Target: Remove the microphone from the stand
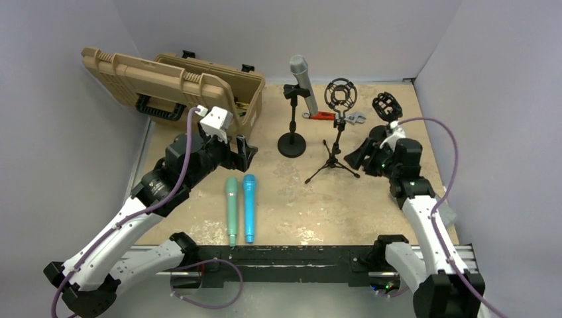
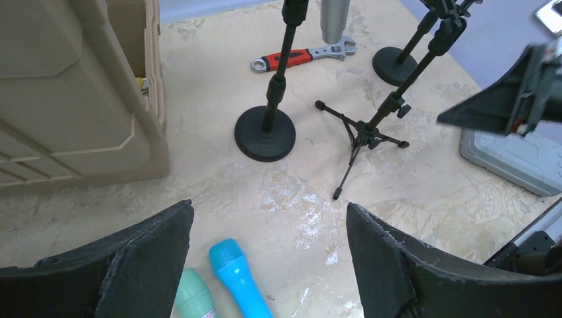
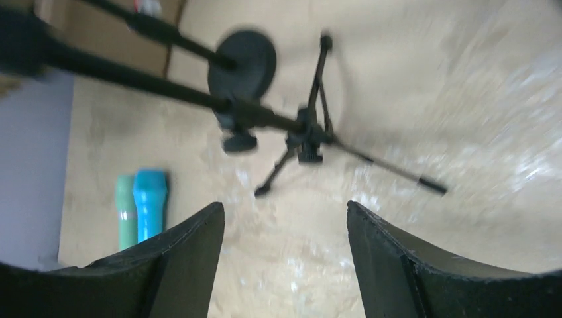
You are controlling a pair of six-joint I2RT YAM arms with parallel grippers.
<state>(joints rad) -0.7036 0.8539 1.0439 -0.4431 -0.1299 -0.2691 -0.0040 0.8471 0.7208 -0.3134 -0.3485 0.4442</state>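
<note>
Grey microphone (image 1: pixel 301 75) is sitting nearly upright in the clip of the round-base stand (image 1: pixel 291 143), toward the back of the table (image 1: pixel 318 212). Left gripper (image 1: pixel 242 151) is hovering near that stand's base, on its left, jaws standing apart, gripping nothing. Right gripper (image 1: pixel 361 156) is hanging just right of the tripod stand (image 1: pixel 338 142), fingers likewise spread and empty; its wrist view is showing blur. Blue microphone (image 1: pixel 249 207) and green microphone (image 1: pixel 231 211) are lying side by side near the front edge. Tan case (image 1: pixel 199 86) is standing open at back left. Red-handled wrench (image 1: pixel 329 116) is lying behind the stands.
</note>
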